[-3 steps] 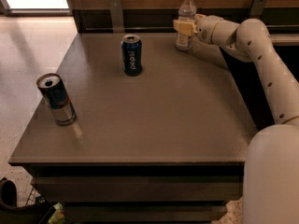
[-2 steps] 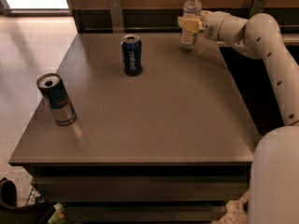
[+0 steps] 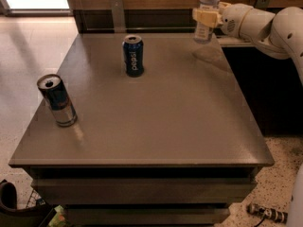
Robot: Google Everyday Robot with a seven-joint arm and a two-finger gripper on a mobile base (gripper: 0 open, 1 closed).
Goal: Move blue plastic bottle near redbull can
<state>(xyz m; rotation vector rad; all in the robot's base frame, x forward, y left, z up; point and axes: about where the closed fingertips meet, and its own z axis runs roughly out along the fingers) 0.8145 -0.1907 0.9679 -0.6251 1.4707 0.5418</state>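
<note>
The blue plastic bottle (image 3: 205, 18), clear with a pale label, hangs above the table's far right corner, its cap cut off by the top edge of the view. My gripper (image 3: 206, 17) is shut on the bottle around its middle, with the white arm reaching in from the right. The bottle's base is clear of the table surface. The redbull can (image 3: 57, 100), slim, silver and blue with a shiny open top, stands upright near the table's left edge, far from the bottle.
A dark blue Pepsi can (image 3: 133, 56) stands upright at the table's far middle. The grey table (image 3: 156, 126) has a wooden wall behind it and a dark counter to the right. Clutter lies on the floor below the front edge.
The bottle has been lifted off the table in my gripper and now hangs higher, a little to the right of where it stood. The cans have not moved.
</note>
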